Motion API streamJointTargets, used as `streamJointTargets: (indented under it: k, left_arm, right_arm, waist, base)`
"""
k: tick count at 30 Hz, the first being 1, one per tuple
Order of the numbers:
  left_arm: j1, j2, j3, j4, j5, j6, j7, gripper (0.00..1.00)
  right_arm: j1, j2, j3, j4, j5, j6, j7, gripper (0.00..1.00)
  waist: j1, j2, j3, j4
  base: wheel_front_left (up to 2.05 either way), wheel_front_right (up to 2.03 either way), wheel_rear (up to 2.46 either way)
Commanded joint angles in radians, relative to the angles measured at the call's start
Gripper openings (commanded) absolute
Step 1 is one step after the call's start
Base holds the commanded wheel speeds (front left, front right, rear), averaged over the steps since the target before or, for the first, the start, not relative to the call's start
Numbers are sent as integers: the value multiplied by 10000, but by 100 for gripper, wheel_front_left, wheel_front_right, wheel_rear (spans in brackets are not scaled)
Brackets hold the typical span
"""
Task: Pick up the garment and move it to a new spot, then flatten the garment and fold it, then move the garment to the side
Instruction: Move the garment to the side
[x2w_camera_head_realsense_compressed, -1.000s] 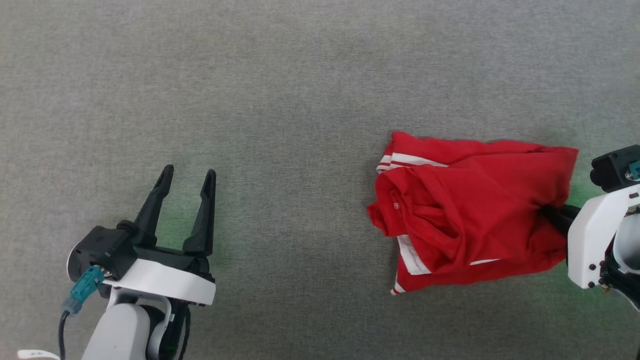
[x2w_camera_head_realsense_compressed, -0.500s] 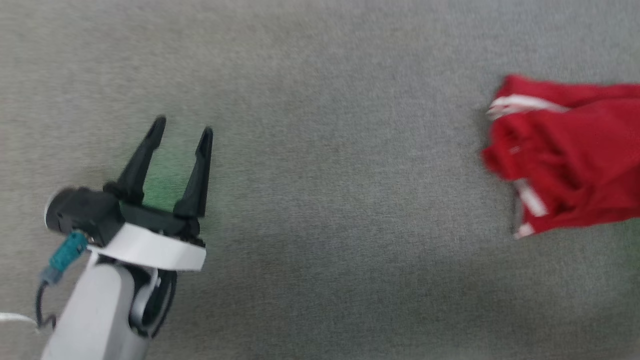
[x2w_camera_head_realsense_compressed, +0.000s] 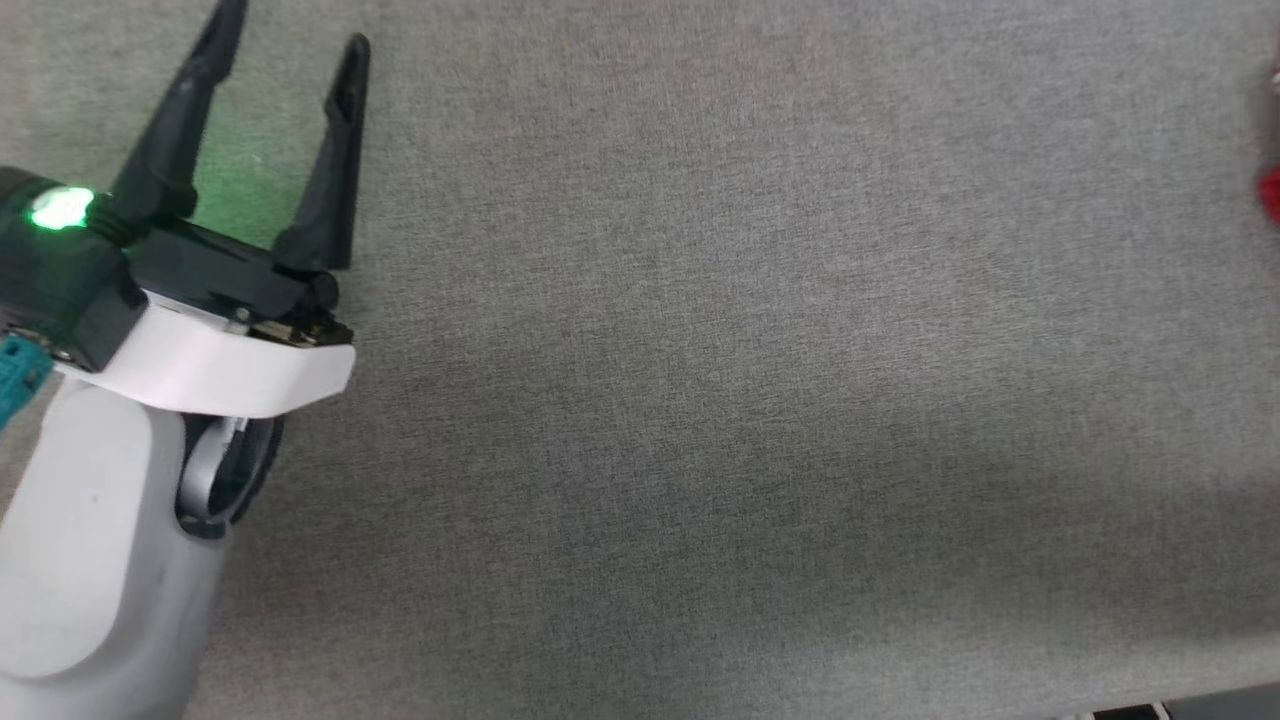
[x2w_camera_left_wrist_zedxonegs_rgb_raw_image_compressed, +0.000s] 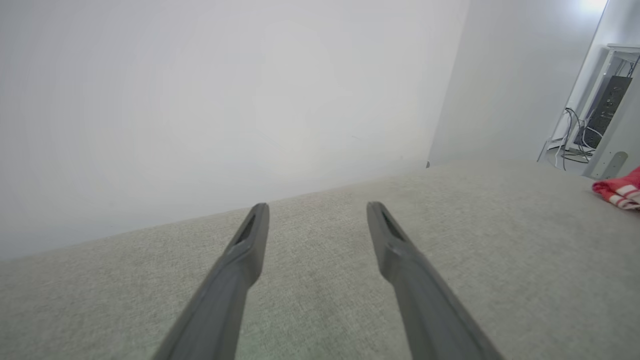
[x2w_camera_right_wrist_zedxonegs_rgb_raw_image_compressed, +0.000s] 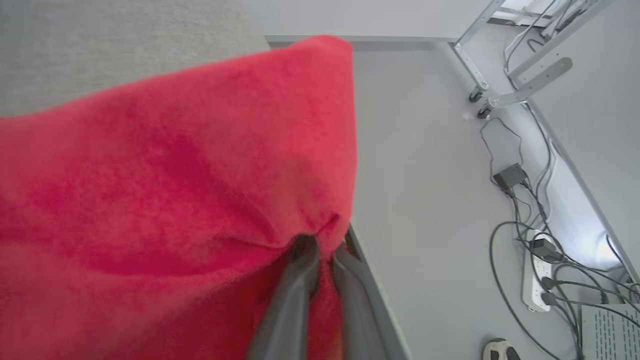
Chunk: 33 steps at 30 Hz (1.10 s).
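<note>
1. Head view: my left gripper (x2w_camera_head_realsense_compressed: 292, 30), two long dark fingers on a white wrist, is spread wide with nothing between them, over the plain grey fabric tabletop (x2w_camera_head_realsense_compressed: 700, 350). The bright red soft shirt with white striped sleeve ends (x2w_camera_head_realsense_compressed: 1272, 195) is just a sliver way off to that gripper's right, well apart from it.
2. Left wrist view: fingers parted and empty, blank white wall (x2w_camera_left_wrist_zedxonegs_rgb_raw_image_compressed: 200, 100) ahead, a striped bit of the shirt far off to the right.
3. Right wrist view: my right gripper (x2w_camera_right_wrist_zedxonegs_rgb_raw_image_compressed: 322, 247) is clamped on a bunch of the shirt. The fabric bulges ahead and to its left, with pale floor (x2w_camera_right_wrist_zedxonegs_rgb_raw_image_compressed: 425, 175) and loose cables to its right.
</note>
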Motion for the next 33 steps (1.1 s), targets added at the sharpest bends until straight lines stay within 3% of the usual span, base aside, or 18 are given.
streamJointTargets:
  k: [1,9,12,21,33]
  left_arm:
    - [-175,83,49,-131,27,10,-50,100]
    - [-129,80,150,-199,49,10,-50,100]
    - [161,-89,224,-41,32,10,-50,100]
    - [1408,-823,495,816,-185,10,-50,100]
    - [3398,-1513,1095,2456,-327,10,-52,100]
  right_arm:
    - [-472,-33,-233,461,-444,-27,-313,0]
    - [-1497,257,-622,1934,-1667,-27,-1271,0]
    - [-1425,193,-322,2197,-2022,-27,-1806,100]
    - [-562,327,1658,2192,-1469,-27,-2915,100]
    - [1372,1304,4635,853,-102,-26,-4478,100]
  waist:
    - [0,0,228,-33]
    - [0,0,179,14]
    - [0,0,-127,49]
    - [0,0,-1888,369]
    - [0,0,-4178,1035]
  base:
    - [0,0,0]
    - [0,0,0]
    - [0,0,0]
    - [0,0,0]
    - [0,0,0]
